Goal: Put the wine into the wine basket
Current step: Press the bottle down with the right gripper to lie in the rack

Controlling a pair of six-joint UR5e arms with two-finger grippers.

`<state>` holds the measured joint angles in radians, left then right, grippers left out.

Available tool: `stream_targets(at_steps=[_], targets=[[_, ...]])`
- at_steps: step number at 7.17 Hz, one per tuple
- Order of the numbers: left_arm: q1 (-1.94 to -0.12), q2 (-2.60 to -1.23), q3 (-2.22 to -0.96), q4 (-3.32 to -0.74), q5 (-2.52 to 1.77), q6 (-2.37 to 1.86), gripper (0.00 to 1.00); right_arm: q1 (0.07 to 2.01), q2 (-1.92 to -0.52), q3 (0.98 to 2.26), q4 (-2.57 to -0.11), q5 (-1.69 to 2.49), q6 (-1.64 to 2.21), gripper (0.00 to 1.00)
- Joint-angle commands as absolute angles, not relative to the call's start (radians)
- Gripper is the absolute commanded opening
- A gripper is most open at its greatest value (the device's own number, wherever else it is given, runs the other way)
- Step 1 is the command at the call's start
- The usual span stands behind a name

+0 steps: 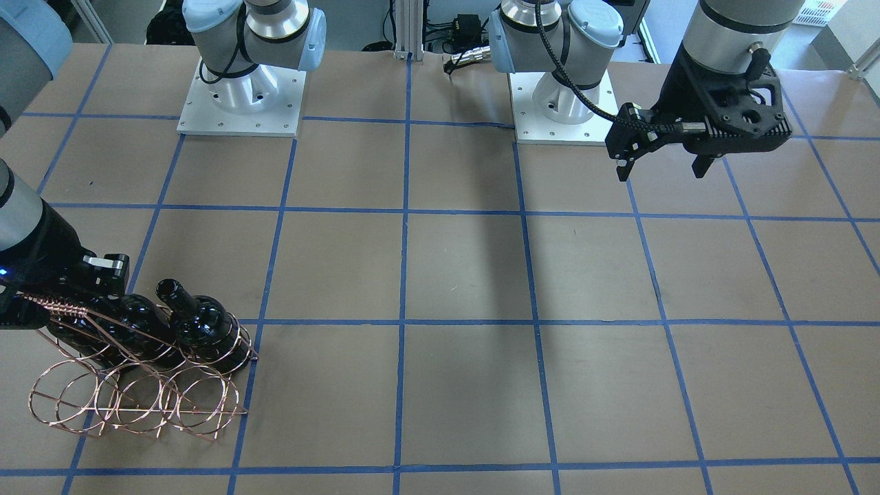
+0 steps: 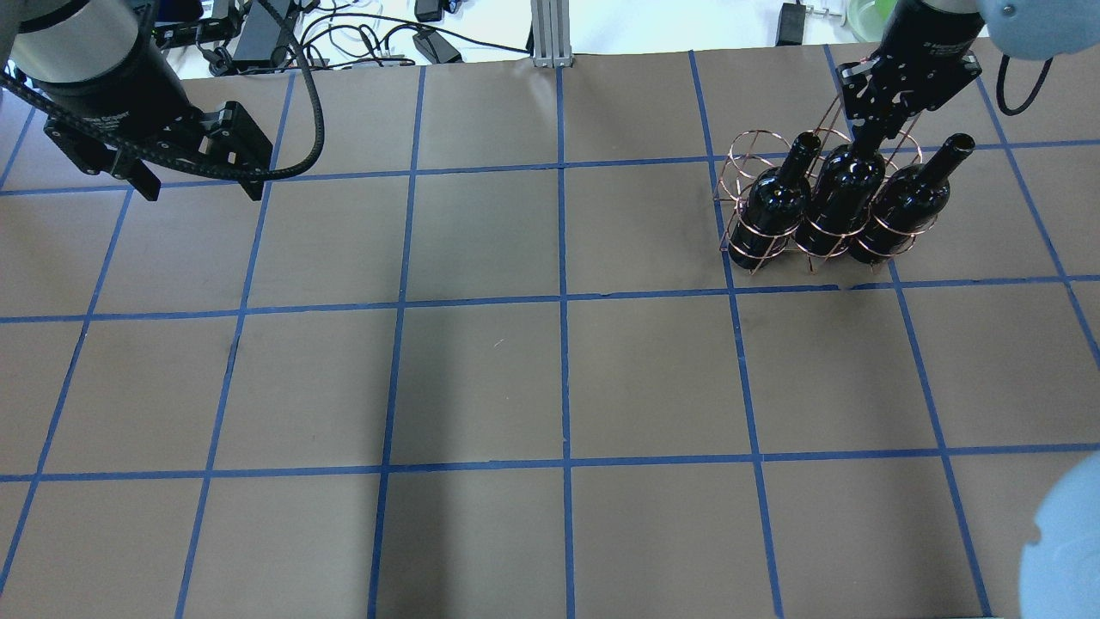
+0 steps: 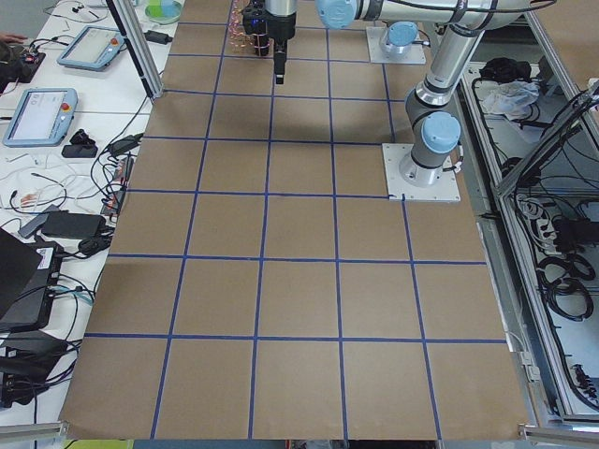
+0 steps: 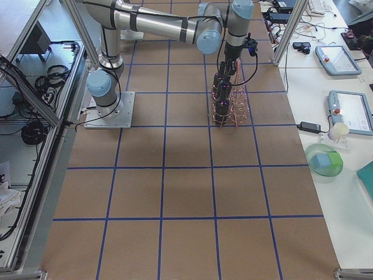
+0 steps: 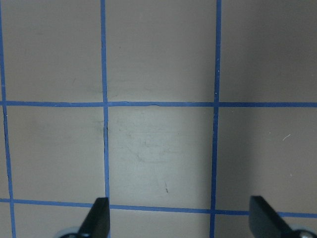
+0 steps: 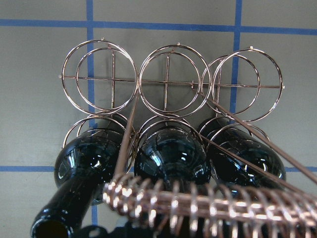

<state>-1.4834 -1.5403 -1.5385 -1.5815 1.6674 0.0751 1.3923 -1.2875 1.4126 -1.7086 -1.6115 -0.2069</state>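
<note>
Three near-black wine bottles stand side by side in the back row of the copper wire wine basket [image 2: 729, 176]: the left one [image 2: 769, 206], the middle one [image 2: 838, 202] and the right one [image 2: 902, 202]. My right gripper [image 2: 868, 129] is down by the coil-wrapped handle [image 6: 208, 203]. Its fingertips are hidden, so I cannot tell if it grips. The basket's front rings [image 6: 168, 82] are empty. My left gripper [image 2: 199, 185] is open and empty, high above bare table far from the basket [image 1: 137, 405].
Brown paper with a blue tape grid covers the table [image 2: 559, 387]. The two arm bases [image 1: 240, 96] [image 1: 560, 103] stand at the robot's side. Cables lie beyond the far table edge [image 2: 344, 39].
</note>
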Motion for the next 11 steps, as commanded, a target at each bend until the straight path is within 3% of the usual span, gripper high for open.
stream_targets(at_steps=[1,4,8,11], targets=[[-1.483,-1.540,-1.539,-1.582,1.669,0.075,1.00,1.393,-1.295,1.416,-1.706,-1.606,-0.207,0.99],[-1.483,-1.539,-1.539,-1.582,1.672,0.075,1.00,1.393,-1.348,1.414,-1.657,-1.606,-0.193,1.00],[-1.483,-1.542,-1.540,-1.580,1.667,0.075,1.00,1.518,-1.564,1.422,-1.444,-1.614,-0.151,1.00],[-1.486,-1.528,-1.536,-1.580,1.636,0.072,1.00,1.552,-1.701,1.571,-1.468,-1.608,-0.121,1.00]])
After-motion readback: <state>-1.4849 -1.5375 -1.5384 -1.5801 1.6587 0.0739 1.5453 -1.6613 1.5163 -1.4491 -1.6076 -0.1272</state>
